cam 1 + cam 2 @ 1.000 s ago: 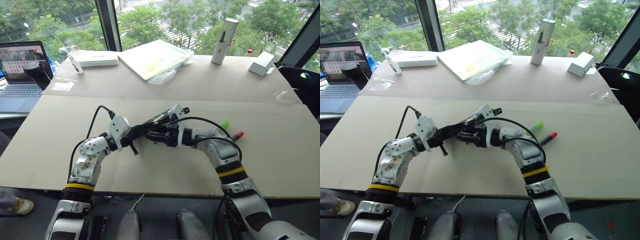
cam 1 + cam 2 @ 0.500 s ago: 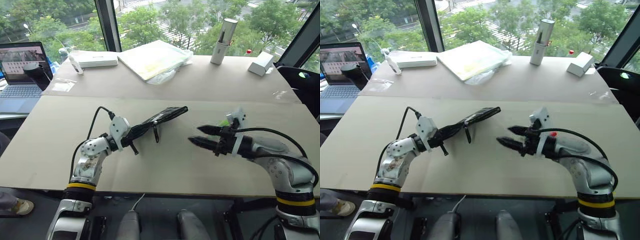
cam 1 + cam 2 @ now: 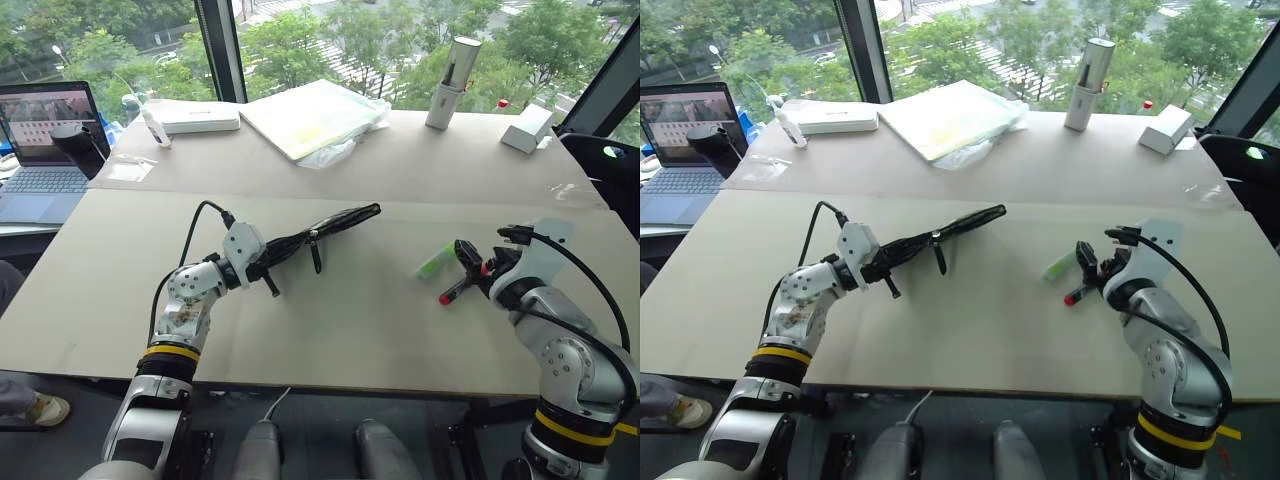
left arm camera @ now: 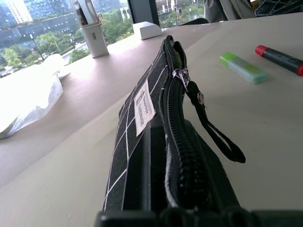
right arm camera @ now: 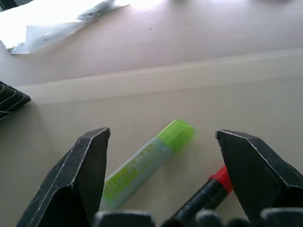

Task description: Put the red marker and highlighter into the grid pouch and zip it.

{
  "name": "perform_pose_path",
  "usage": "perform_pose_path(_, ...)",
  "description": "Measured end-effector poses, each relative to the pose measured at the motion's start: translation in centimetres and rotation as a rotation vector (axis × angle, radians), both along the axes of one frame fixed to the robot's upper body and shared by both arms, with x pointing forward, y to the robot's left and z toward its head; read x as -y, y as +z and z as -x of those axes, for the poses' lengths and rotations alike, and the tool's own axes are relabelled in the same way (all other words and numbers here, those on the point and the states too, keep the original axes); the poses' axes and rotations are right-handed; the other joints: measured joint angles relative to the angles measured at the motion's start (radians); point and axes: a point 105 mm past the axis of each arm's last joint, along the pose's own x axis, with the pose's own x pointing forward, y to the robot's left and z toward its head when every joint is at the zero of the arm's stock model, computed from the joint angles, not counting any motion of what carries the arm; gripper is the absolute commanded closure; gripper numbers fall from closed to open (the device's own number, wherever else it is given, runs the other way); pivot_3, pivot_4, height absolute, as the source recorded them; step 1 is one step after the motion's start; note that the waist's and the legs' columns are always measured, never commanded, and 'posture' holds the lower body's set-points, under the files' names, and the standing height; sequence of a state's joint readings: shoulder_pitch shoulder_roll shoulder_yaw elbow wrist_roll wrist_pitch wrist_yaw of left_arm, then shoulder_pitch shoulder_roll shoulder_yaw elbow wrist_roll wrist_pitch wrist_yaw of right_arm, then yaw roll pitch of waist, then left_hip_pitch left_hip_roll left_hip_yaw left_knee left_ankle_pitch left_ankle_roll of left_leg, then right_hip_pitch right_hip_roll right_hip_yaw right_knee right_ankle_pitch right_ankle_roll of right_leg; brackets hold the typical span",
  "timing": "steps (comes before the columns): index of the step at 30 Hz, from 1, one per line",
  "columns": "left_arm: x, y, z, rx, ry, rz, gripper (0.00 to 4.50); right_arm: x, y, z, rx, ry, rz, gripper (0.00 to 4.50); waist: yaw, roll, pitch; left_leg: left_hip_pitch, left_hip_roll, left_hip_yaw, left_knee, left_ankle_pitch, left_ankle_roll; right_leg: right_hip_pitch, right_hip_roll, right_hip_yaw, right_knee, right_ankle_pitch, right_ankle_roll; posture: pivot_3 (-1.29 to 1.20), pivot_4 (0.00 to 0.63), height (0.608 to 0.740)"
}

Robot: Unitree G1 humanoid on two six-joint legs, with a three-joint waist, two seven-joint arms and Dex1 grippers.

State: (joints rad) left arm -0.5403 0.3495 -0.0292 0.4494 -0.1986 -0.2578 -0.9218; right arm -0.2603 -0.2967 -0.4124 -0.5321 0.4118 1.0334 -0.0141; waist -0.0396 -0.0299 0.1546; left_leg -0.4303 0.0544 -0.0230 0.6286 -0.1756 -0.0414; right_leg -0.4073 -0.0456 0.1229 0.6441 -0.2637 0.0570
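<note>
The marker's (image 5: 204,196) black barrel is cut off by the edge; the left end effector's (image 3: 268,262) fingertips are hidden by the pouch (image 4: 161,142).

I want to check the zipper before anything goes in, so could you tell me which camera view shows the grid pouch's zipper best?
The left wrist view: the grid pouch shows its zipper close up, with the pull strap hanging. Both eye views show the pouch edge-on in the left gripper; the right wrist view catches a corner.

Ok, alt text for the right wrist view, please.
The right gripper points at a beige table, its two black fingers spread wide around the highlighter and the red marker, which lie side by side between them, untouched. A corner of the grid pouch shows off to one side, and crumpled clear plastic lies farther back.
</note>
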Motion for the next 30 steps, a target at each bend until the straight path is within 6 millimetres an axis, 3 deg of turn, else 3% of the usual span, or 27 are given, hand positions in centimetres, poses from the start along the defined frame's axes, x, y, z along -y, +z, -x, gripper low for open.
perform_pose_path(5, 1.1, -0.2, 0.2, -0.005, -0.029, 0.017, 4.5, 0.4, -0.1, 0.6, -0.036, -0.056, 0.044, 0.54, -0.002, 0.0, 0.0, 0.0, 0.0, -0.001, 0.0, 0.0, 0.0, 0.0, 0.0, 0.0, 0.0, 0.0, 0.0, 0.0, 0.15, 0.74)
perform_pose_path(11, 1.6, -0.2, 0.2, -0.005, -0.034, 0.029, 4.5, -2.0, -3.2, 0.9, -0.163, -0.015, 0.031, 0.54, -0.003, 0.0, 0.0, 0.0, -0.001, -0.001, 0.0, 0.0, 0.0, 0.0, 0.0, 0.0, 0.0, 0.0, 0.0, 0.0, 0.15, 0.74)
perform_pose_path(22, 2.0, 0.0, 0.8, 0.017, 0.002, 0.072, 4.5, -0.3, -5.3, 0.4, -0.249, -0.102, 0.09, 0.54, -0.003, 0.0, 0.0, 0.0, -0.001, -0.002, 0.0, 0.0, 0.0, 0.001, 0.0, 0.0, 0.0, 0.0, 0.0, 0.0, 0.15, 0.74)
perform_pose_path(30, 1.7, 0.2, 1.1, 0.026, 0.026, 0.078, 4.5, -0.4, -5.4, -0.5, -0.229, -0.11, 0.11, 0.54, -0.002, 0.0, 0.0, 0.0, -0.001, -0.002, 0.0, 0.0, 0.0, 0.002, 0.0, 0.0, -0.001, 0.0, 0.0, 0.0, 0.15, 0.74)
